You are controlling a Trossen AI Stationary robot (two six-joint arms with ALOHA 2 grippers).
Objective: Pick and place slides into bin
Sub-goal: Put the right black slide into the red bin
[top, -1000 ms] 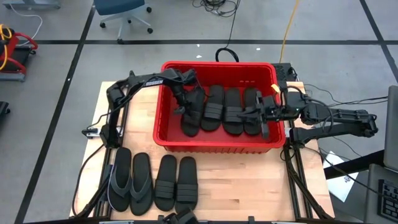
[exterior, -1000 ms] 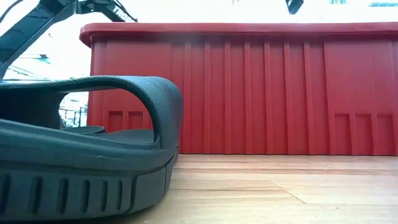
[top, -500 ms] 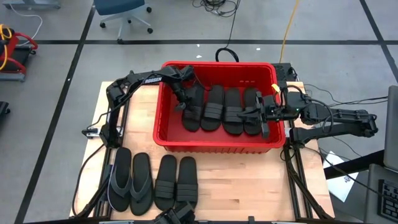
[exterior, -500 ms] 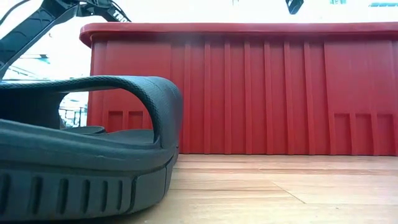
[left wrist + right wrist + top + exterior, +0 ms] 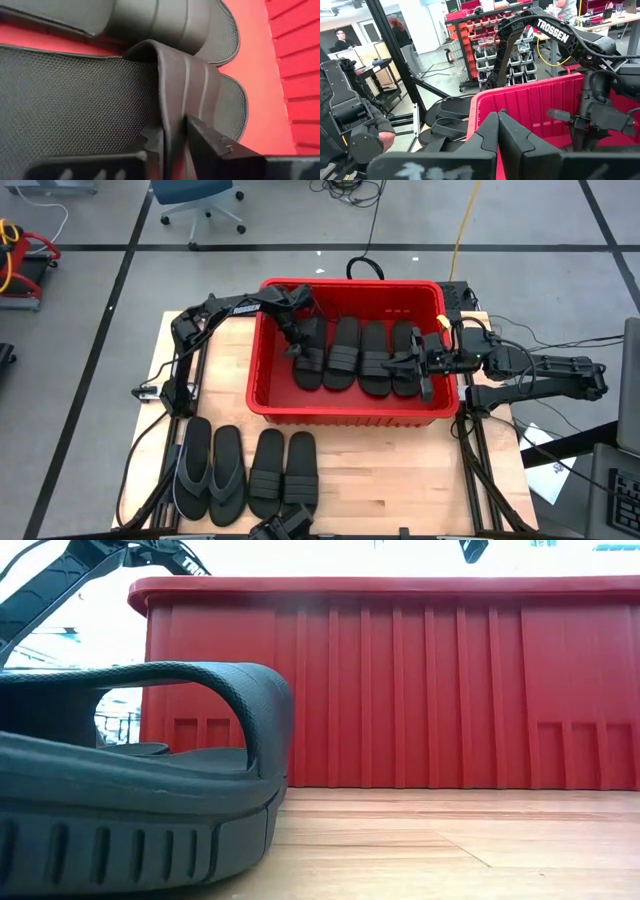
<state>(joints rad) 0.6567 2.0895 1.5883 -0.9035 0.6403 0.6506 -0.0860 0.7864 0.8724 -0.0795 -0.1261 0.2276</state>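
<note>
The red bin (image 5: 268,402) stands mid-table, and its near wall shows in the low view (image 5: 400,690). Several black band-strap slides lie side by side in it (image 5: 360,358). My left gripper (image 5: 296,340) reaches into the bin from the far left. It is opening at the leftmost slide (image 5: 310,362), which also shows in the left wrist view (image 5: 75,100). My right gripper (image 5: 424,366) is shut and empty at the bin's right wall, and it also shows in the right wrist view (image 5: 498,125). A thong pair (image 5: 210,470) and a band-strap pair (image 5: 282,472) lie on their soles at the table's near left. My left gripper is letting go of the ribbed band strap at its edge (image 5: 172,127), its two fingers (image 5: 202,135) still around it, one under the strap and one outside it. The fingers come from above and slant down. The slide lies level beside the other slides. I cannot tell whether it rests on the bin's floor.
One slide's toe end and strap fill the left of the low view. The bin's floor (image 5: 268,375) left of the leftmost slide is bare. Bare wood lies at the table's near right (image 5: 400,480). Beyond the table are shelves and a person (image 5: 340,37).
My left gripper has moved a little toward the table's far edge with the slide. The slide has turned from a slant to lie straight beside the other slides.
</note>
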